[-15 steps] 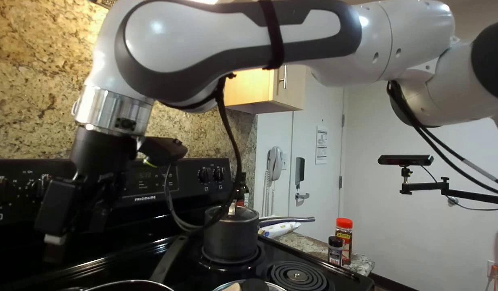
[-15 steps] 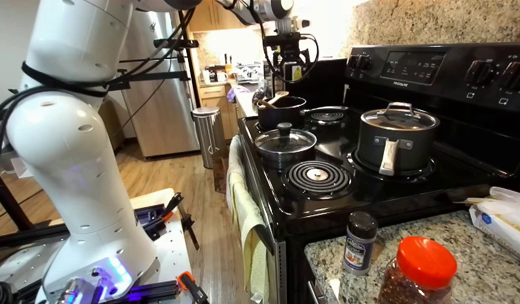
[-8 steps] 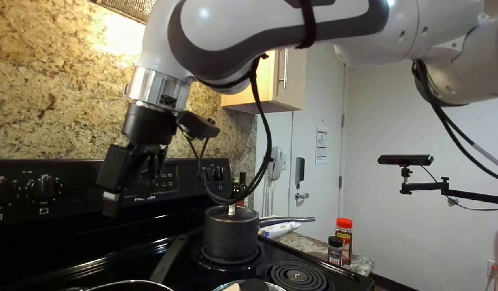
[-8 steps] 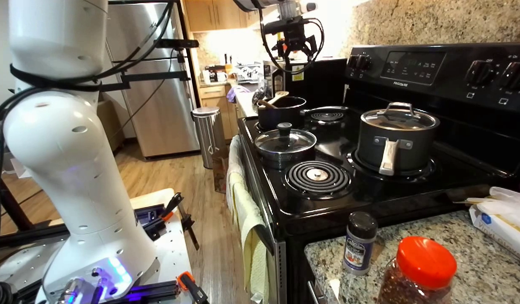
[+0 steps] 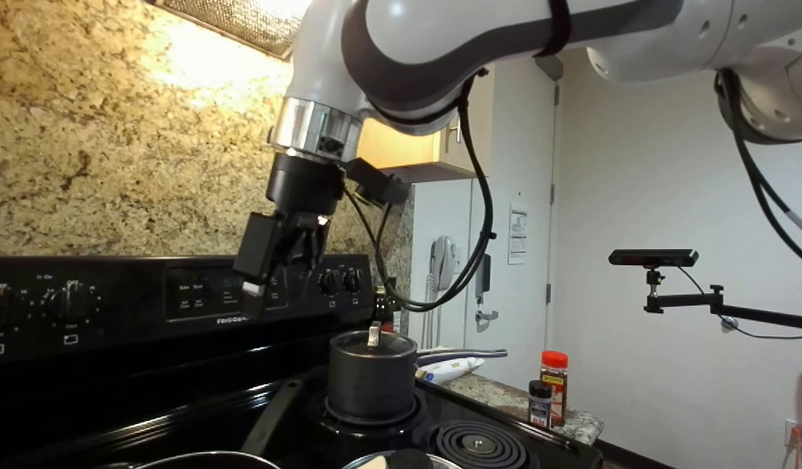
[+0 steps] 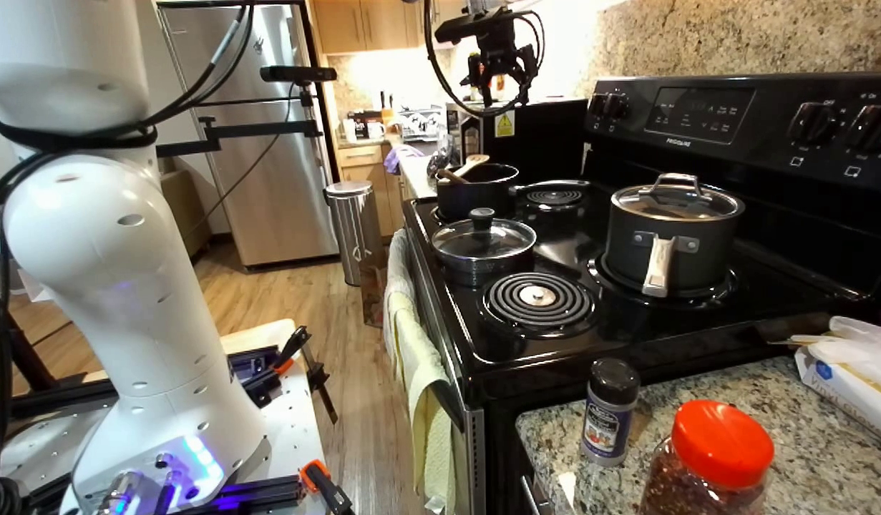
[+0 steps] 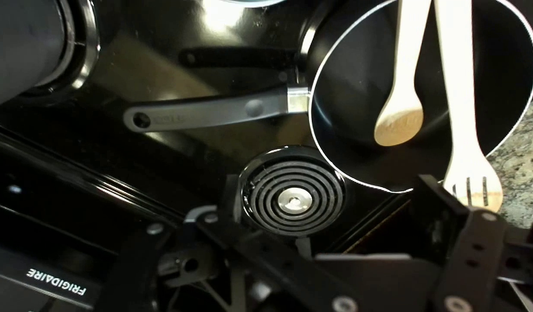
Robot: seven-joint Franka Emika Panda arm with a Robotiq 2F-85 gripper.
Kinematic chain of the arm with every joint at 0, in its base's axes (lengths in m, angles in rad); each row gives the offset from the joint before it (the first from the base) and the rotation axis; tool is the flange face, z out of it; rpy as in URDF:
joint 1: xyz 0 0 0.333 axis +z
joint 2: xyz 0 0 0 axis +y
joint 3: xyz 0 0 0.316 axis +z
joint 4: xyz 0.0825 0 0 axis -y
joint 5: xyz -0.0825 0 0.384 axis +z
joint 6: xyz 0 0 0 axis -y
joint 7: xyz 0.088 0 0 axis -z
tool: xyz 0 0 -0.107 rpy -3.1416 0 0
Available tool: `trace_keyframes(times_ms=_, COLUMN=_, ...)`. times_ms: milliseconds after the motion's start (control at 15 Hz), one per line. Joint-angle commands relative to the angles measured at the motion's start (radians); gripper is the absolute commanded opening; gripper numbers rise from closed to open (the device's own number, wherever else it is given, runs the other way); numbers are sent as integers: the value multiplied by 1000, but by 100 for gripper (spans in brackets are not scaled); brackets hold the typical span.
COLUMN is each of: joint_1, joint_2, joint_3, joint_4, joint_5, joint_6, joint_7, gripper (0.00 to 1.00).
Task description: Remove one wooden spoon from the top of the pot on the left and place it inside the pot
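Observation:
Two pale wooden utensils lie over the opening of the black pot (image 7: 357, 143) in the wrist view. One is a wooden spoon (image 7: 398, 123) with a solid bowl; the other has a slotted head (image 7: 465, 147) that reaches past the rim. Their handles run out of the top of the picture. In an exterior view the pot (image 6: 483, 197) stands at the stove's far corner, with the slotted head (image 6: 474, 163) and a browner wooden piece (image 6: 452, 176) at its rim. My gripper (image 7: 335, 193) is open and empty, high above the stove; it shows in both exterior views (image 5: 280, 286) (image 6: 501, 89).
A glass-lidded pan (image 6: 483, 247) stands beside the pot. A lidded saucepan (image 6: 673, 236) stands on a rear burner, also seen in the exterior view (image 5: 372, 381). The pot's handle (image 7: 210, 108) points inward over the stove. The control panel (image 5: 225, 293) rises behind. Spice jars (image 6: 610, 411) stand on the counter.
The arm has drawn back. My gripper has moved up and to the right in an exterior view, toward the saucepan's side, and has risen. The pots and utensils have not moved.

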State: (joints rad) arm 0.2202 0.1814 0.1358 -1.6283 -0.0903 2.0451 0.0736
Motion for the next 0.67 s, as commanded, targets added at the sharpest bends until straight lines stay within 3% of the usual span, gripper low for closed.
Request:
trace_keyframes(times_ms=0, joint_1=-28, joint_2=-103, joint_3=-3, joint_4=-119, joint_5=39, joint_6=12, joint_7=34, gripper=100)
trace_keyframes(times_ms=600, joint_1=-83, joint_2=-256, joint_3=-33, joint_4=-294, joint_5=107, joint_6=90, joint_7=94, gripper=100)
